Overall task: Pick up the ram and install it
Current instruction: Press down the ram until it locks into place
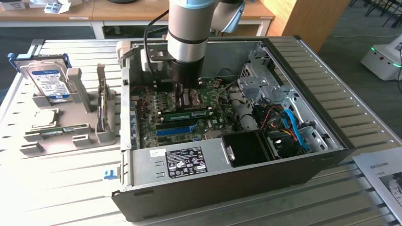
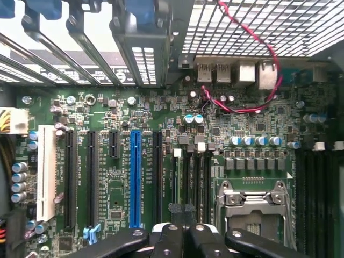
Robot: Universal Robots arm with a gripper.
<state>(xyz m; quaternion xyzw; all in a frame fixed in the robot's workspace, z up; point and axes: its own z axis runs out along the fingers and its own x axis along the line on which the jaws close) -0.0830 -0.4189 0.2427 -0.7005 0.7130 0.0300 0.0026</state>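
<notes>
Down inside the open grey computer case (image 1: 326, 141), the black claw (image 1: 186, 104) is pinched shut directly above the long green ram stick (image 1: 186, 114), which stands upright on the motherboard (image 1: 213, 101).

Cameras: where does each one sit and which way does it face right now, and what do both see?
Exterior view: off the arm, raised, looking down into the open computer case; the arm reaches in, gripper shut just above the ram on the motherboard.
Wrist view: on the wrist inside the case, facing the motherboard; the gripper fingers show at the frame's edge.
Shared: motherboard, blue slot, gripper.
</notes>
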